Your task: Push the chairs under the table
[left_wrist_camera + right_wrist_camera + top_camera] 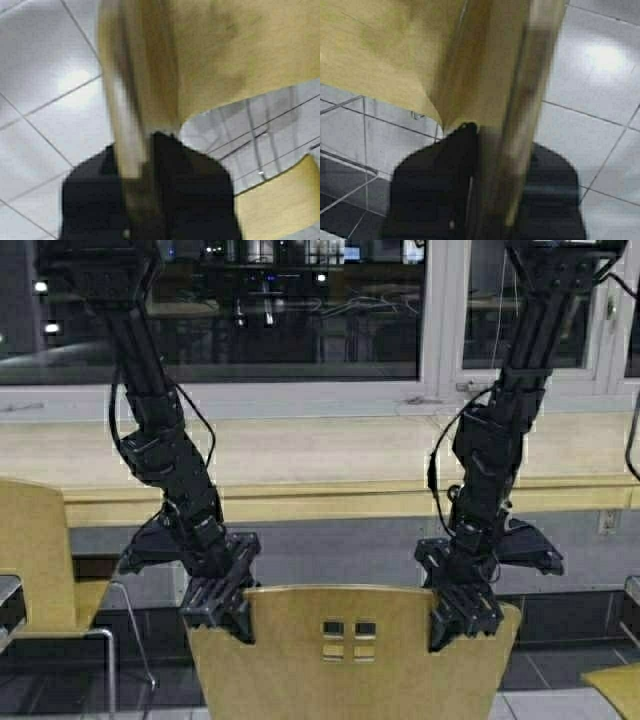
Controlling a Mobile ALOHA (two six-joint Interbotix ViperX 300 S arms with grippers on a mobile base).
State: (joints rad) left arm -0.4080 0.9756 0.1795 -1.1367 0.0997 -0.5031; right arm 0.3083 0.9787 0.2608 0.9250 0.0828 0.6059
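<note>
A yellow-tan plywood chair (350, 655) stands right in front of me, and only its curved backrest with four small square cut-outs shows. My left gripper (220, 608) is closing on the backrest's upper left corner and my right gripper (463, 618) is closing on its upper right corner. In the left wrist view the backrest edge (131, 95) runs down between the fingers of the left gripper (144, 152). The right wrist view shows the same for the backrest edge (520, 85) and the right gripper (501, 137). The long light-wood table (320, 455) lies across the view just beyond the chair.
A second chair (35, 550) of the same kind stands at the left, short of the table, with chrome legs (132, 625). A third chair's seat corner (616, 686) shows at the lower right. Windows run behind the table. A wall socket (607, 522) sits below it. The floor is pale tile.
</note>
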